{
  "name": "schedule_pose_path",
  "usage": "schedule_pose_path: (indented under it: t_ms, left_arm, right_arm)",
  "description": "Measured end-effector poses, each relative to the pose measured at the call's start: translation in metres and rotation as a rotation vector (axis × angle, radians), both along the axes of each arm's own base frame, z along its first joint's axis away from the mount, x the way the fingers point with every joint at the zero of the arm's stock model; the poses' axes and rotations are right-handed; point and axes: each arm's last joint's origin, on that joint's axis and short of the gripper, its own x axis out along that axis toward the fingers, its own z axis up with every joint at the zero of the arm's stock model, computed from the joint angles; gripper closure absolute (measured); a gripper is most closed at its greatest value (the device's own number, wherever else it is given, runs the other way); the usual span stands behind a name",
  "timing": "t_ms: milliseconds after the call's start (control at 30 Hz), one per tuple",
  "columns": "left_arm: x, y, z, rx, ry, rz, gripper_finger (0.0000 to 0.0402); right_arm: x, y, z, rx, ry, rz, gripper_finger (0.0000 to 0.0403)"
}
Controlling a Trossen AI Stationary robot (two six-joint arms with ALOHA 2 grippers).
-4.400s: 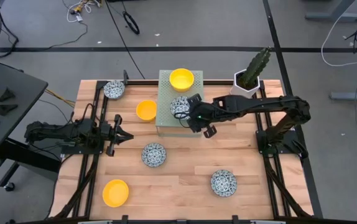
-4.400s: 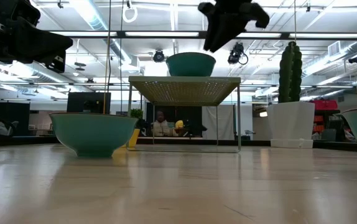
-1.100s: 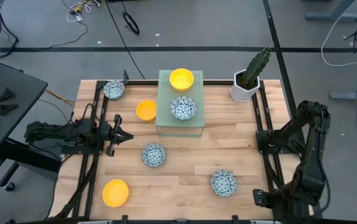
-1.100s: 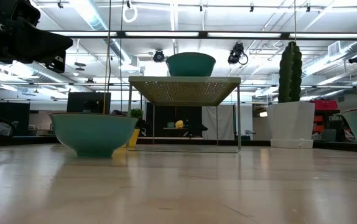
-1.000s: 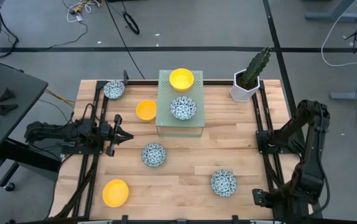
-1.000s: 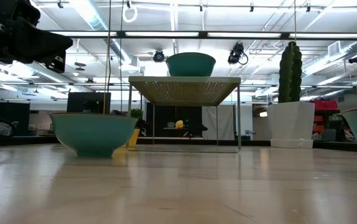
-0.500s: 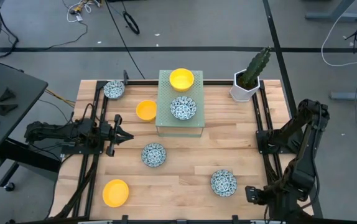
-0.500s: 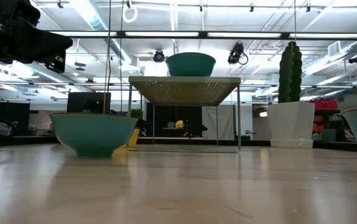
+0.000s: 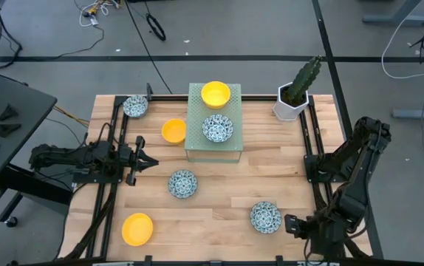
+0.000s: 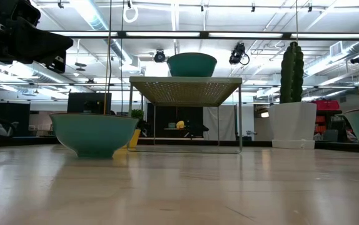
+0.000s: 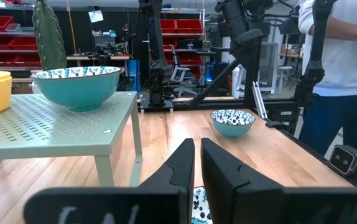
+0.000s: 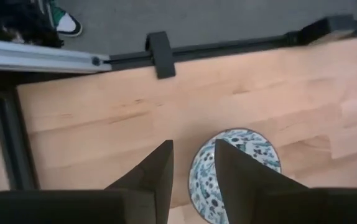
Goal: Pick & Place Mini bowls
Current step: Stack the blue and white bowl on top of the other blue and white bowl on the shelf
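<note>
Wooden table (image 9: 219,185), green perforated stand (image 9: 196,118) at far centre. Mini bowls, seven counted from above: yellow bowl (image 9: 216,94) and blue-patterned bowl (image 9: 217,128) on stand, others loose on boards. Nearest to work: near-right patterned bowl (image 9: 265,217). Right gripper (image 9: 293,225) just beside it, fingers partly apart, empty. Left gripper (image 9: 151,161) parked at left edge, fingers nearly together, empty. Handling, as judged: light, rigid, glazed, likely slippery and chippable. Best hold: pinch across rim, one finger inside.
</note>
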Motion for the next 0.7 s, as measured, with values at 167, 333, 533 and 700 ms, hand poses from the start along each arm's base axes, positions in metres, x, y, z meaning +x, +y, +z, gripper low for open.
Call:
schedule_pose_path:
  t_ms: [167,333,533,700]
  left_arm:
    - [0.0,0.0,0.0,0.0,0.0,0.0,0.0367]
    - [0.0,0.0,0.0,0.0,0.0,0.0,0.0367]
    - [0.0,0.0,0.0,0.0,0.0,0.0,0.0367]
    - [0.0,0.0,0.0,0.0,0.0,0.0,0.0367]
  right_arm:
    - [0.006,-0.007,-0.016,-0.031,0.023,-0.032,0.0285]
    - [0.013,-0.015,-0.031,-0.051,0.035,-0.07,0.0285]
    - [0.016,-0.021,-0.048,-0.064,0.04,-0.082,0.0285]
    - [0.02,-0.025,-0.056,-0.066,0.035,-0.087,0.0285]
